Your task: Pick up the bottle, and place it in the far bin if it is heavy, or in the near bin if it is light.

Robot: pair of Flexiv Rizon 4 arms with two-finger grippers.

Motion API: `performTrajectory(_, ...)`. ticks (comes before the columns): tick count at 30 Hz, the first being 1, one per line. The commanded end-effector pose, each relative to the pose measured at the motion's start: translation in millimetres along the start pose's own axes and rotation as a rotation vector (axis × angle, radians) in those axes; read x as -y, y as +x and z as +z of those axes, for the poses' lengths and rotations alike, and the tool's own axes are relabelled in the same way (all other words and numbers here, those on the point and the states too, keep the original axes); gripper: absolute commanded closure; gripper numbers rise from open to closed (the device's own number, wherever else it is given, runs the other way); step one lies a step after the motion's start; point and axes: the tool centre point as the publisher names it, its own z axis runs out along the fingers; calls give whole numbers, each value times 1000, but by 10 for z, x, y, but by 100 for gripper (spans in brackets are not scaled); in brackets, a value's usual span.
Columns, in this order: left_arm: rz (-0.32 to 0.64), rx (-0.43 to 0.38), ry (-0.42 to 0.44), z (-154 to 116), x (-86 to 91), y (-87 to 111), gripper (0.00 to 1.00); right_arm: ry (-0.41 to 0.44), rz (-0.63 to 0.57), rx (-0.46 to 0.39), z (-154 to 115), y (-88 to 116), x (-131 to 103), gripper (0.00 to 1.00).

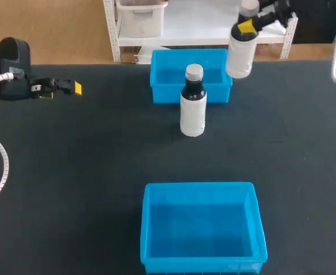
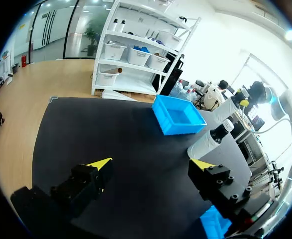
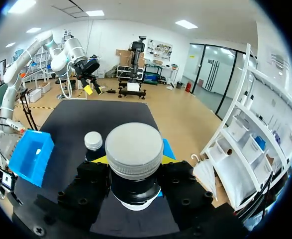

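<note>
Bottle one (image 1: 240,54) hangs over the black table (image 1: 70,172). The near bin (image 1: 146,229) sits at the front and the far bin (image 1: 168,91) at the back. Bottle one is up by the far bin's right corner, its neck pinched in the right gripper (image 1: 246,27). Then bottle two (image 1: 193,109) stands upright just in front of that bin. The left gripper (image 1: 70,87) is way off left, fingers spread, empty.

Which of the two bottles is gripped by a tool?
The bottle in the right tool, by the far bin; the other bottle stands on the table.
</note>
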Motion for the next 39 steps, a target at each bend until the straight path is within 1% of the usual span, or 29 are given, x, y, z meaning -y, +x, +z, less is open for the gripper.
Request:
performTrajectory(1,0,0,0,0,0,0,0,-111,-5,-6,200,-70,337,100)
performTrajectory(7,0,0,0,0,0,0,0,-159,-15,-7,473,-116,468,100)
performTrajectory(13,0,0,0,0,0,0,0,-196,-23,-3,752,-172,500,100)
performTrajectory(25,0,0,0,0,0,0,0,-190,-22,23,1205,-304,502,100)
performTrajectory(39,0,0,0,0,0,0,0,-197,8,32,1562,-288,499,100)
